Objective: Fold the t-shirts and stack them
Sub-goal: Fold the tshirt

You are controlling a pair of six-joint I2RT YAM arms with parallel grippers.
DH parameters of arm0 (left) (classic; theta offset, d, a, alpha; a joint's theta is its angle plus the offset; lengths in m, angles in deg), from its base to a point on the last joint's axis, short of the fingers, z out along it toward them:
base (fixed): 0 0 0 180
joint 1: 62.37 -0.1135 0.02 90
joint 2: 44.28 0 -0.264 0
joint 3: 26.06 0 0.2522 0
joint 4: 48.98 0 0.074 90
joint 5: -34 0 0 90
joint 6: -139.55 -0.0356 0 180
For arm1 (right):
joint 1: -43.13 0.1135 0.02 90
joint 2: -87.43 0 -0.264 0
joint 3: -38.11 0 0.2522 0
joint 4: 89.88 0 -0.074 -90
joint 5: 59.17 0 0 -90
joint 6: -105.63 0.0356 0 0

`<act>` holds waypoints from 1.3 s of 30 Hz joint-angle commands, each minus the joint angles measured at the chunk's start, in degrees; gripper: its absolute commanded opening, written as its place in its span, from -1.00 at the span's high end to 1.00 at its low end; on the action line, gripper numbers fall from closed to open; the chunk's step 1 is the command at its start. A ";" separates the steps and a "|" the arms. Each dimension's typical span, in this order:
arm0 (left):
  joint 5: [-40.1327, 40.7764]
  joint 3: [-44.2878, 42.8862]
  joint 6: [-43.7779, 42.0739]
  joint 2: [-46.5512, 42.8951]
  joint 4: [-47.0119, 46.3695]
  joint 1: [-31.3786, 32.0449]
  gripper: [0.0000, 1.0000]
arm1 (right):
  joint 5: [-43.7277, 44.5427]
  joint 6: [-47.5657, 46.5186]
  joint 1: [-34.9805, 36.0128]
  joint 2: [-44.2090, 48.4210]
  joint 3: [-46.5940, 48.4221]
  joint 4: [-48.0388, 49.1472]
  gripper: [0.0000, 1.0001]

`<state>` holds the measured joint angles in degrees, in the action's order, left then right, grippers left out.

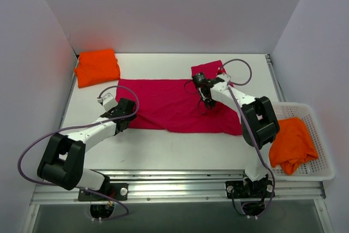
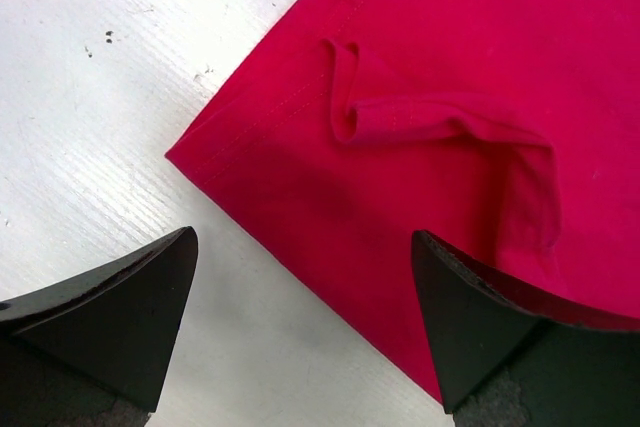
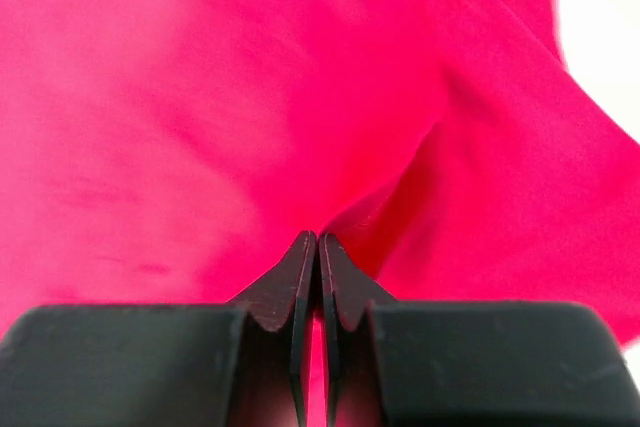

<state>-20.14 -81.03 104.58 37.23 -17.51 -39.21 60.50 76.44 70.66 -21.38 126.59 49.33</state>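
- White table (image 1: 163, 151): bare surface lies under and on the near side of the left gripper's jaws. A wide bare strip also runs between both arms and the near edge.
- Crimson-pink t-shirt (image 1: 163, 105): spread flat across the middle of the table, with one sleeve poking out beyond the right jaws. Its near left corner sits just ahead of the left jaws, roughly in line with one finger. A small raised wrinkle lies just inside that corner (image 2: 440, 117).
- White mesh basket (image 1: 322, 175): well off to the right of the right jaws, at the table's right edge.
- Crumpled orange t-shirt (image 1: 292, 143): heaped inside the basket.
- Folded orange t-shirt (image 1: 97, 66): at the far left corner, well beyond the left jaws and apart from the crimson cloth.
- Left gripper (image 2: 305, 247): jaws spread wide with nothing between them, poised over the shirt's corner edge.
- Right gripper (image 3: 318, 242): jaws pressed together, pinching a ridge of the crimson cloth that puckers up to the tips.
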 commanded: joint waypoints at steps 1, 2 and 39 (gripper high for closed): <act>-1.14 -1.24 -0.88 -0.57 -3.39 -0.31 -0.93 | 3.03 -1.92 0.60 -4.28 8.85 -4.61 1.00; -1.31 -1.41 -0.80 -0.22 -3.56 -0.31 -0.93 | 3.11 -2.45 0.68 -5.52 10.87 -4.79 1.00; -8.17 -11.34 -5.54 7.51 -11.83 1.01 0.22 | 11.11 -4.48 0.95 22.15 -11.70 0.57 -0.82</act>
<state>-26.44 -88.50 99.90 43.29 -25.14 -39.56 68.17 72.49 71.97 -1.06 114.90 50.52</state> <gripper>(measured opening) 0.429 0.913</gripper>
